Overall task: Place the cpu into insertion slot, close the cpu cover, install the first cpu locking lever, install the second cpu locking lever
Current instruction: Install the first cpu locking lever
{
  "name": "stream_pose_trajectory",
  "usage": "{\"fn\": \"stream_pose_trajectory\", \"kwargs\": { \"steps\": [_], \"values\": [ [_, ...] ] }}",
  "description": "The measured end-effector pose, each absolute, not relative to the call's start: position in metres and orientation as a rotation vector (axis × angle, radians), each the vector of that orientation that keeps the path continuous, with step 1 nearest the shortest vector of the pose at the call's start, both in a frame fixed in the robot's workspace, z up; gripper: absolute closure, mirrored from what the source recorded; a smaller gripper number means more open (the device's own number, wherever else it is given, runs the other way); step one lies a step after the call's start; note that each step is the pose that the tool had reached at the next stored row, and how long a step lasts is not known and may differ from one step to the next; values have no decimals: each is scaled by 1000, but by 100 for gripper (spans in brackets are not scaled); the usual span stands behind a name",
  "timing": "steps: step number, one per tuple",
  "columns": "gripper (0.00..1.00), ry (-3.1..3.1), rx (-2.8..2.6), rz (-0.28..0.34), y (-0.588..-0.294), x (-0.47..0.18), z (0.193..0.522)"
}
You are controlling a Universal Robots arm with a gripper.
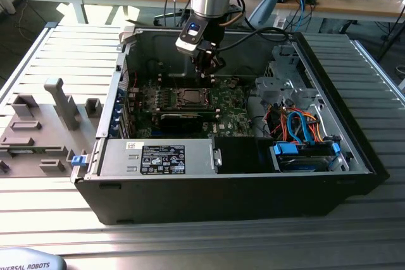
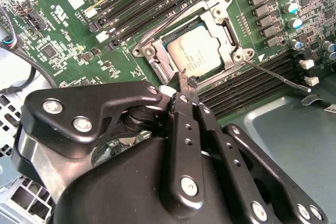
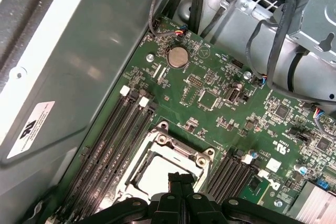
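The cpu (image 2: 197,51) is seen lying flat in the insertion slot (image 1: 190,97) on the green board (image 3: 220,77). The cpu cover (image 2: 215,6) is laid down around it. The tool (image 2: 185,82) is squeezed narrow with nothing held, its tips just beside the slot's edge. A thin lever (image 2: 278,77) is seen sticking out sideways

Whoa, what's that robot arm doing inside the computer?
The robot arm's gripper is reaching down into an open computer case, and its tip is right at the edge of the insertion slot on the green motherboard. The cpu already lies in the slot, with the silvery cpu cover lying flat around it. The fingers are pressed together and hold nothing. A thin locking lever sticks out from one corner.
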State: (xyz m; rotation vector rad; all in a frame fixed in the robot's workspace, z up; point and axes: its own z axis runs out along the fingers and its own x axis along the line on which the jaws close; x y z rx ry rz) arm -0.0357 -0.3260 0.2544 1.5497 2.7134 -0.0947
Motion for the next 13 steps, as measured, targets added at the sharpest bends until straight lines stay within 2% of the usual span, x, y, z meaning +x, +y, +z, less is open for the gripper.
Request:
{"fn": "stream_pose_trajectory", "kwargs": {
  "steps": [13],
  "values": [
    [89, 2733, 1514, -94, -326, -36, 254]
  ]
}}
